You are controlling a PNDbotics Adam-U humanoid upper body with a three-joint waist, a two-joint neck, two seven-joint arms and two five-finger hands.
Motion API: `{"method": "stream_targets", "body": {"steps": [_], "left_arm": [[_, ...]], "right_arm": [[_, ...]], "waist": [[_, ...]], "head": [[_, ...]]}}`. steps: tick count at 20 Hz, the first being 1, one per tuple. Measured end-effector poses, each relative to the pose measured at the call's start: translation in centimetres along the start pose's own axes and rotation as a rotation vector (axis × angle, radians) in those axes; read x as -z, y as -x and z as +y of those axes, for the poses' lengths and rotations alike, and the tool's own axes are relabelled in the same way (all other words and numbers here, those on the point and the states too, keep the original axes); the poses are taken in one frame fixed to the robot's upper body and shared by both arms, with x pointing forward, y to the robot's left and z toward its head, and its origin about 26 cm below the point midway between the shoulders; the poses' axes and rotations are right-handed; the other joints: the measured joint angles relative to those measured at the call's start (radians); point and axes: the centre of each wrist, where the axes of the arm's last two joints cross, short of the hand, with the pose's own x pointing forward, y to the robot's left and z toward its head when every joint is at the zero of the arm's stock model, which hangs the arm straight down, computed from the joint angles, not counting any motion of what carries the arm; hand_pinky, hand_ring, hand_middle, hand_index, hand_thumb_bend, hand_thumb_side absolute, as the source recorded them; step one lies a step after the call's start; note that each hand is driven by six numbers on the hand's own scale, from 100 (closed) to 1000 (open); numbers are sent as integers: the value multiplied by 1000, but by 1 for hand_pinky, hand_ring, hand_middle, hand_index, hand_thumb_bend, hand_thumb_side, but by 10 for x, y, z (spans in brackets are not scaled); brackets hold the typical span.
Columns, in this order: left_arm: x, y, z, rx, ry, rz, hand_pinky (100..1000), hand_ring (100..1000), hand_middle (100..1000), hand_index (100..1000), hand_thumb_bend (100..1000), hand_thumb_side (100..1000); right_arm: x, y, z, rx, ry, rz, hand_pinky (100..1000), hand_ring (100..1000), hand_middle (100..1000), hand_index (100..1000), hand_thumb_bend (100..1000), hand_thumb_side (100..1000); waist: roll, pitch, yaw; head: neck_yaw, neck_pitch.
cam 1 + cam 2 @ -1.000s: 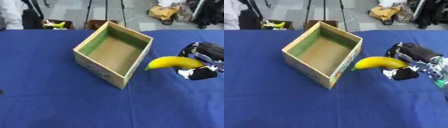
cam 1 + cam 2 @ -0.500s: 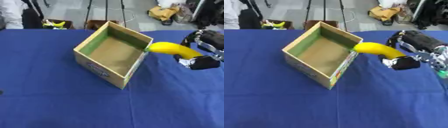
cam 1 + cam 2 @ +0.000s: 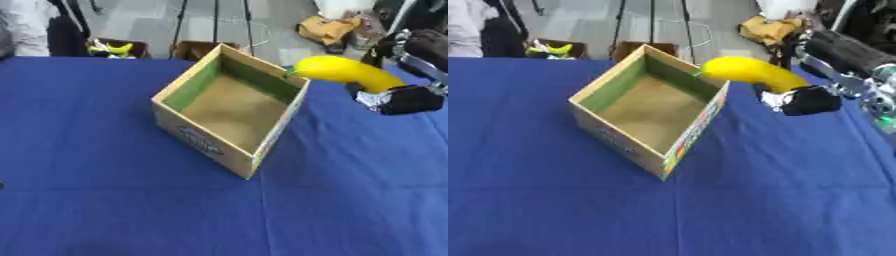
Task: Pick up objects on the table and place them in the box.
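An open cardboard box (image 3: pixel 234 150) with a green inner wall stands on the blue table (image 3: pixel 105 200), turned at an angle. My right hand (image 3: pixel 805 101) comes in from the right with its fingers curled round a yellow banana (image 3: pixel 750 73). It holds the banana in the air, and the banana's tip reaches over the box's far right rim. The box's brown floor shows nothing in it. My left hand is out of sight.
Beyond the table's far edge are a small box with yellow-green items (image 3: pixel 112 48), tripod legs (image 3: pixel 215 20) and bags on the floor. A person's sleeve shows at the top left corner.
My right hand has lifted the banana off the table beside the box and carried it up and left, until its tip stands over the box's far right rim.
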Motion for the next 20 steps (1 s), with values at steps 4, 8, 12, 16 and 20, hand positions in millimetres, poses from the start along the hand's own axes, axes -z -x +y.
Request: {"method": "stream_targets", "body": {"steps": [4,8,12,16,20], "left_arm": [[0,0,0,0,1,0,166,251,323,487,100,1000],[0,0,0,2,4,1,166,251,323,487,100,1000],[0,0,1,10,8,0,166,251,323,487,100,1000],[1,-1,1,12,9,-2,167,251,323,487,100,1000],[1,-1,1,15,12,-3,167,251,323,487,100,1000]], "right_arm": [[2,2,-2,6,4,3,711,747,455,599,120,659],[11,4,-15,6,34,7,711,745,452,597,100,640],[22,8,-25,16,49,21,712,744,449,596,100,616],[31,10,-26,33,54,25,712,742,441,589,100,601],[39,9,-27,47,62,18,713,742,442,590,100,601]], "waist": [[-1,0,1],[-20,0,21],[-26,1,31],[-34,8,46],[-38,14,54]], "head": [[0,0],[-9,-6],[-12,-14],[-19,-27],[-26,-35]]}}
